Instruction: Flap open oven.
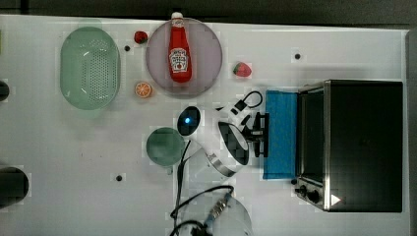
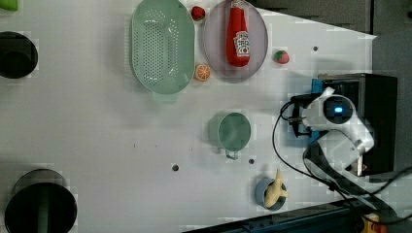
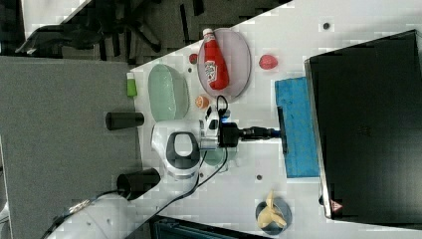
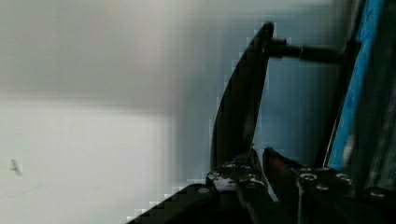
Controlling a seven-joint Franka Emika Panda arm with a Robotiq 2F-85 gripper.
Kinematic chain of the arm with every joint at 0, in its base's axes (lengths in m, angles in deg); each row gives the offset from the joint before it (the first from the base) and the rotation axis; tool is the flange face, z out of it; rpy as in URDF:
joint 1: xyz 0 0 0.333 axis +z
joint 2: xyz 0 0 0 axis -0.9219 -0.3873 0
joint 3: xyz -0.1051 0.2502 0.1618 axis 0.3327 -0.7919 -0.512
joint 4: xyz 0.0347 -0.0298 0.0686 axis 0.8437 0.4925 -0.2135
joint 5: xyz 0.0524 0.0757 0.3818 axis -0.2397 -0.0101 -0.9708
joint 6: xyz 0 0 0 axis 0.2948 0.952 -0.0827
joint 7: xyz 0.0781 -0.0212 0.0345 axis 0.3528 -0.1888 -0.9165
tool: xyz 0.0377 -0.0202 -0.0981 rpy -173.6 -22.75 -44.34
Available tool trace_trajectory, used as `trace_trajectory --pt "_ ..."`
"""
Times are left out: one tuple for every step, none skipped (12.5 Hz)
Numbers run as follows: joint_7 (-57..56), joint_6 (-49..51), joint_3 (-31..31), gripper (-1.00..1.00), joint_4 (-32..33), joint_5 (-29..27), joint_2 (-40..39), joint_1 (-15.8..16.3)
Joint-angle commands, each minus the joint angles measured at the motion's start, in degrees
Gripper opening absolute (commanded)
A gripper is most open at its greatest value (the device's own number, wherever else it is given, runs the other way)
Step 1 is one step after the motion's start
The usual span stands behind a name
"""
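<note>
Oven (image 1: pixel 366 145) is standing at the top view's right edge of the white table (image 1: pixel 74 147), its blue-tinted glass door (image 1: pixel 281 135) swung only partway down toward the arm. The gripper (image 1: pixel 260 133) is meeting the black bar handle (image 1: pixel 266 134) at the door's free edge; in the wrist view the fingers (image 4: pixel 233 175) are pinching the handle (image 4: pixel 240 98), standing only a narrow gap apart with the bar between them. In the right view the gripper (image 3: pixel 271 132) is reaching down at a slant toward the handle (image 3: pixel 282 130), with the arm's white body behind it.

Judged from the door's slant, the opening is looking only partway complete. The risks from here are these:

- Pushing the door further down against its hinge stop could be tilting or dragging the whole oven, since nothing is seen bracing it.
- Letting go while the door is short of its rest could be allowing it to spring or drop.
- Pulling back without parting the fingers first could be tugging the oven along the table.
- A wide retreat could be sweeping the arm into the green cup (image 1: pixel 165 146) close beside it, or snagging the loose black cable (image 1: pixel 183 162) trailing past that cup.
</note>
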Motion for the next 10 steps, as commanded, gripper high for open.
trace_trajectory --pt "6.19 -0.71 -0.18 -0.65 -3.04 0.91 -3.69 0.81" --pt "6.19 -2.37 -0.20 -0.65 -4.03 0.82 -5.16 0.87" --pt "6.19 -2.31 -0.14 -0.65 -4.89 0.76 -5.52 0.88" --pt "6.19 -2.57 -0.12 -0.65 -5.30 0.61 -5.11 0.85" --pt "6.19 -2.97 -0.23 -0.65 -5.52 -0.35 -3.93 0.86" --pt "6.19 -3.05 -0.23 -0.65 -5.63 -3.37 -2.03 0.85" --pt "6.18 -2.99 -0.19 -0.65 -5.61 -8.25 0.56 0.79" --pt "6.16 -2.75 -0.10 -0.65 -5.63 -14.02 3.57 0.71" --pt "6.14 -2.60 0.08 -0.65 -5.81 -19.76 6.73 0.59" --pt "6.15 -2.13 0.21 -0.65 -6.24 -24.92 9.92 0.42"
